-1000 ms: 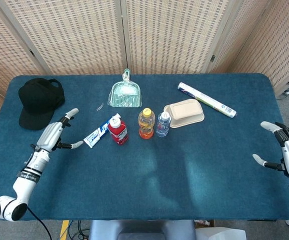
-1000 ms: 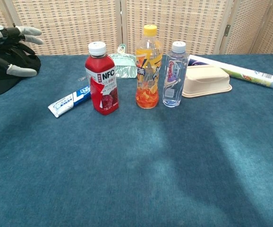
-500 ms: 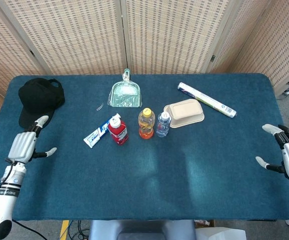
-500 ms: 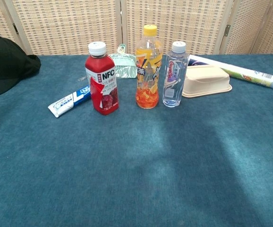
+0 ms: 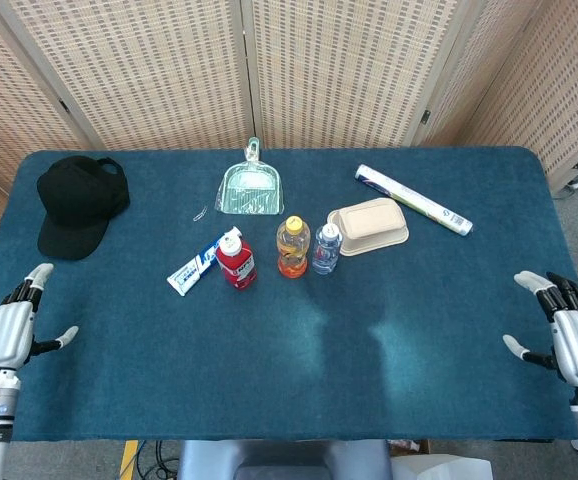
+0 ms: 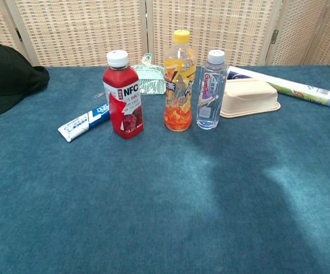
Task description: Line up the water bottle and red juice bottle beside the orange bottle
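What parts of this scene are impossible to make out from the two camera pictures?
- Both hands: absent from the chest view, outside its frame. The head view shows the left hand and right hand at the table's sides, arms cut by the bottom edge.
- Dustpan: partly hidden behind the red bottle in the chest view.
- Water bottle label: print too small.
- Cap: cut by the chest view's left edge.

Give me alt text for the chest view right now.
Three upright bottles stand in a row on the blue table: red juice bottle, orange bottle, water bottle. Behind lie a black cap, toothpaste tube and beige container; no hands show.
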`<state>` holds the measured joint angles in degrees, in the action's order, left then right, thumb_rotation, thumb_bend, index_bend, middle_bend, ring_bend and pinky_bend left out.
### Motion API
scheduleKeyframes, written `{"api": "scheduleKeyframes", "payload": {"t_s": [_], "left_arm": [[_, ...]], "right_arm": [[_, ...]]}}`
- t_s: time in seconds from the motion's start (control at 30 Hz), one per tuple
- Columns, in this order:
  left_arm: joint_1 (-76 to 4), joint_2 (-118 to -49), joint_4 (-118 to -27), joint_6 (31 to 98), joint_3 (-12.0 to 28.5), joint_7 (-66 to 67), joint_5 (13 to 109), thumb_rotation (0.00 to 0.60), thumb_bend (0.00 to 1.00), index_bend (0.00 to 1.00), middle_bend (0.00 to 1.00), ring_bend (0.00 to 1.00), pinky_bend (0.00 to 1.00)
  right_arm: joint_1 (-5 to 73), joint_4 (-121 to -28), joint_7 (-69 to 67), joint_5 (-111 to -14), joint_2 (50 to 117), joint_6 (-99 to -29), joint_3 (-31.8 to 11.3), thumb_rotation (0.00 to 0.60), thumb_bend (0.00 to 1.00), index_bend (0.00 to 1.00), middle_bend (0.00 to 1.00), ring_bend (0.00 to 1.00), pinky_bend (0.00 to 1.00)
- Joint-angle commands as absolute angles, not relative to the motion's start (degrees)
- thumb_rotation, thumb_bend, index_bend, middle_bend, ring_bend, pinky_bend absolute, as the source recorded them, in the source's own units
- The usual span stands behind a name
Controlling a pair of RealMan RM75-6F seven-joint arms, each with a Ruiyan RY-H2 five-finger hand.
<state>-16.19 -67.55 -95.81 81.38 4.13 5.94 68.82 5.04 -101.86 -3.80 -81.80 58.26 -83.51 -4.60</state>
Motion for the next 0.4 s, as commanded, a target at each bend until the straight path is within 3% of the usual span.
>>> {"api": "scheduleKeyframes", "payload": {"t_s": [0.03, 0.4], "left_arm": [[-14.8, -67.8, -96.6, 83.2, 3.8, 6.4, 70.1, 0.6, 0.15, 0.11, 0.08, 0.17, 0.25], [-11.4, -68.0, -99.2, 87.1, 3.3, 7.4, 73.8, 0.6, 0.15, 0.11, 0.08, 0.17, 0.25]], "right_arm": [[4.5, -102.3, -4.1, -82.1, 58.5, -83.8, -4.1, 0.6, 0.18, 0.2, 0.2, 0.07, 0.11], [3.9, -104.6, -3.7, -84.5, 57.7, -83.9, -3.0, 0.6, 0.18, 0.2, 0.2, 0.07, 0.11]]}}
